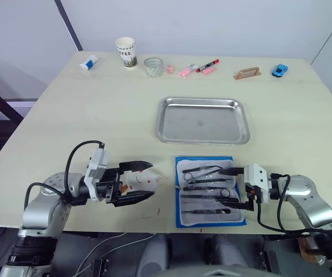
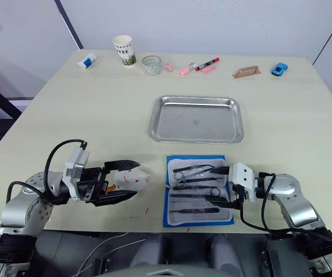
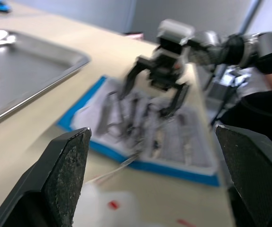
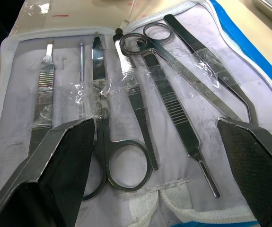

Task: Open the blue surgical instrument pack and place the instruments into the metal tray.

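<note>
Right wrist view looks straight down on the instruments [image 4: 140,90], which lie side by side on the whitish insert of the blue surgical instrument pack [image 1: 209,191], already laid open near the table's [image 1: 96,115] front edge. Scissors, clamps and tweezers run with their long axes pointing away from the right gripper [image 1: 240,187], ring handles and tips alternating, with crumpled clear film across their middles. That gripper hovers at the pack's right edge with its black fingers spread wide and nothing between them, so it is plainly the nearer arm for a first pick; a tool would have to be taken across its slim shaft. The left gripper [image 1: 140,182] waits well to the left of the pack, also spread wide, its fingers on either side of a torn piece of clear wrapper with red marks [image 1: 141,183]; whether it touches the wrapper cannot be told. The metal tray [image 1: 202,103] sits bare, just beyond the pack's far edge, so each tool would travel forward, away from the robot. None has reached it yet
</note>
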Available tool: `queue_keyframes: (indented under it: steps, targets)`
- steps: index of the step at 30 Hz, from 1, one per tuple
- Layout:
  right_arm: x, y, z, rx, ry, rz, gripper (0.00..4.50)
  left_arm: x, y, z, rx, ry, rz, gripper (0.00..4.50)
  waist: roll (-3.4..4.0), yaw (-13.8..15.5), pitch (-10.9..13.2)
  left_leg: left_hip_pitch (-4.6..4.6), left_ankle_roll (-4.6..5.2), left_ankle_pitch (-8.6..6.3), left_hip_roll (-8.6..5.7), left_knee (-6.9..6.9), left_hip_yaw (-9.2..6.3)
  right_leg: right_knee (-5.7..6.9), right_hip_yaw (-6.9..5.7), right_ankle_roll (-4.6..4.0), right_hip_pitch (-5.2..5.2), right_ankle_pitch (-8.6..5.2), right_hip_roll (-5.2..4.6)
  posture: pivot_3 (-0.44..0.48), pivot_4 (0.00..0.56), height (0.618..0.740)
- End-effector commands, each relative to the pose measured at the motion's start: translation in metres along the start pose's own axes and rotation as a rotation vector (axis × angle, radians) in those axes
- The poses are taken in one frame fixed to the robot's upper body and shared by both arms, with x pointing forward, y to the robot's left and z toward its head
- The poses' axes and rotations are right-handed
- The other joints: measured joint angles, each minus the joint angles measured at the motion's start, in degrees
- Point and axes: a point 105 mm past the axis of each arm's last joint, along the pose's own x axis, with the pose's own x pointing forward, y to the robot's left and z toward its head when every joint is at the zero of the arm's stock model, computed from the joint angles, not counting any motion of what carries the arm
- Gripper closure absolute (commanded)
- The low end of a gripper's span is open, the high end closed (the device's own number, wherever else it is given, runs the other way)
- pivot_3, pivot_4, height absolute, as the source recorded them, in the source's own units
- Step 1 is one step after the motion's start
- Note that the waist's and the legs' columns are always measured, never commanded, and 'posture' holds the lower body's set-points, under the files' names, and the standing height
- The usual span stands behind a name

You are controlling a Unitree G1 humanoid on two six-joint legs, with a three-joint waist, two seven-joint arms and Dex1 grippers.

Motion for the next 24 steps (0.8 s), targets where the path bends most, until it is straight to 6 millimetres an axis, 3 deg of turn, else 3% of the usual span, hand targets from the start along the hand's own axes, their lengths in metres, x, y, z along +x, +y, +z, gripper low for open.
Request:
queue_keyframes:
  steps: [1,12,17,22,23,24]
  targets:
    - [-0.002,0.010,-0.034,0.089,0.129,0.015,0.04,-0.006,0.003,0.009,0.081,0.065,-0.004,0.00,-0.01,0.0,0.0,0.00,0.00,0.00,0.00,0.00,0.00,0.00,0.00,0.00,0.00,0.00,0.00,0.000,0.150,0.740]
    - [-0.001,0.010,-0.034,0.089,0.133,0.021,0.04,0.002,0.012,-0.004,0.080,0.205,-0.040,0.00,-0.03,0.0,0.0,0.04,0.00,0.00,0.00,-0.02,0.03,0.00,-0.01,-0.02,0.03,-0.01,0.01,0.000,0.150,0.740]
    - [-0.001,0.009,-0.032,0.087,0.130,0.018,0.04,0.029,0.004,0.006,0.086,0.154,-0.083,0.00,-0.03,0.0,0.0,0.04,0.00,0.00,0.00,-0.02,0.02,0.01,0.00,-0.02,0.03,-0.01,0.01,0.000,0.150,0.740]
    - [0.000,0.008,-0.029,0.085,0.124,0.014,0.04,0.052,0.009,0.021,0.052,0.095,-0.059,0.00,-0.06,0.0,0.0,0.04,0.00,0.00,0.01,-0.01,-0.03,0.03,-0.03,-0.02,0.05,-0.01,0.02,0.000,0.150,0.740]
    - [0.000,0.008,-0.028,0.084,0.123,0.013,0.00,0.058,0.010,0.023,0.060,0.091,-0.055,0.55,-0.06,0.0,-0.1,0.04,0.00,0.00,0.00,-0.01,-0.03,0.03,-0.02,-0.02,0.06,-0.01,0.02,0.000,0.150,0.740]
    - [0.000,0.007,-0.028,0.084,0.122,0.012,0.00,0.064,0.011,0.025,0.066,0.086,-0.053,0.81,-0.07,0.0,-0.1,0.04,0.00,0.00,0.00,-0.01,-0.04,0.03,-0.03,-0.02,0.07,-0.01,0.02,0.000,0.150,0.740]
